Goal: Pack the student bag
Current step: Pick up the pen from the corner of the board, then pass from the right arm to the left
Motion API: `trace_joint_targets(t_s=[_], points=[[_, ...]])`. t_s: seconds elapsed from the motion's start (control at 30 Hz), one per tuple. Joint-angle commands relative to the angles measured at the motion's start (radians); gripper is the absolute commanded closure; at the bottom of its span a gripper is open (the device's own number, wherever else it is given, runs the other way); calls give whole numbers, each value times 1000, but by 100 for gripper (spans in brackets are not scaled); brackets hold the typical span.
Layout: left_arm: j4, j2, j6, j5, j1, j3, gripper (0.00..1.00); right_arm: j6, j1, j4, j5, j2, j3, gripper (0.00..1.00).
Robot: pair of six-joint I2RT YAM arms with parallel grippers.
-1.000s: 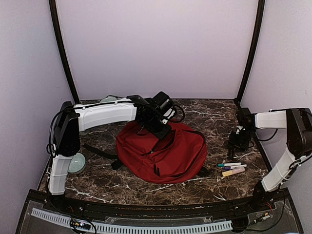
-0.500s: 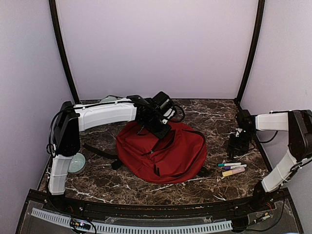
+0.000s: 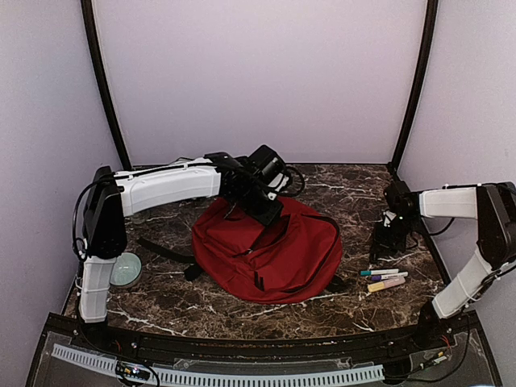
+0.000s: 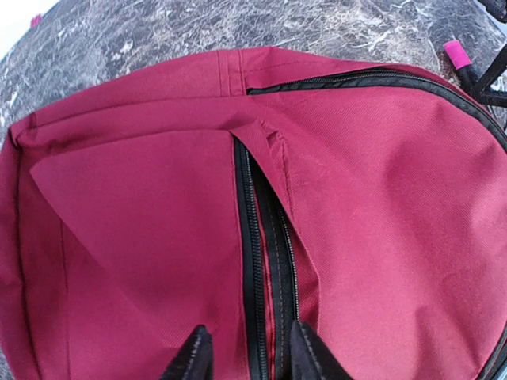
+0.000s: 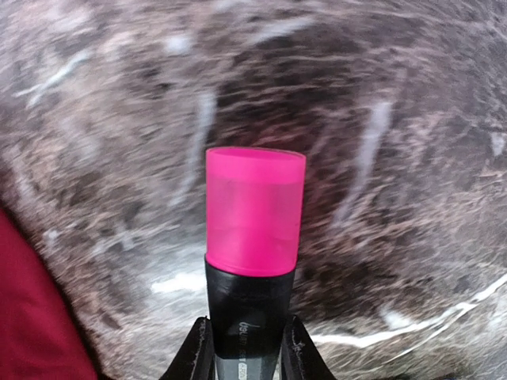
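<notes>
While the left gripper (image 4: 252, 360) hung with jaws parted astride the black zipper (image 4: 252, 237), holding nothing, the right gripper (image 5: 244, 352) was clamped on the black barrel of a pink-capped marker (image 5: 253, 214). The student bag (image 3: 274, 254) lay flat mid-way across the marble table (image 3: 347, 189), under the left arm. Other markers (image 3: 385, 279) lay on the table to its right, near the right gripper.

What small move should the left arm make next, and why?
Probably raise the left gripper up and away from the black zipper of the soft red fabric backpack: the jaws stand open astride it, and the right gripper holds a pink-capped black marker.
</notes>
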Motion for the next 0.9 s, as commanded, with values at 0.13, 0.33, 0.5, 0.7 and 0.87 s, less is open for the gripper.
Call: trace_joint_targets(t_s=[0.13,0.33,0.5,0.7,0.87], points=[[-28,-104,-11,17,0,9,51,-20,35,-3,-37,-124,57,92],[-30,-153,-8,51,-1,29,31,-78,67,21,-98,-249,110,92],[16,-207,-13,179,0,35,15,-144,167,103,-128,-352,141,92],[51,-237,-98,388,29,100,13,-231,346,203,-93,-441,147,94],[106,-243,-189,605,61,116,14,-321,474,250,-42,-465,154,96]])
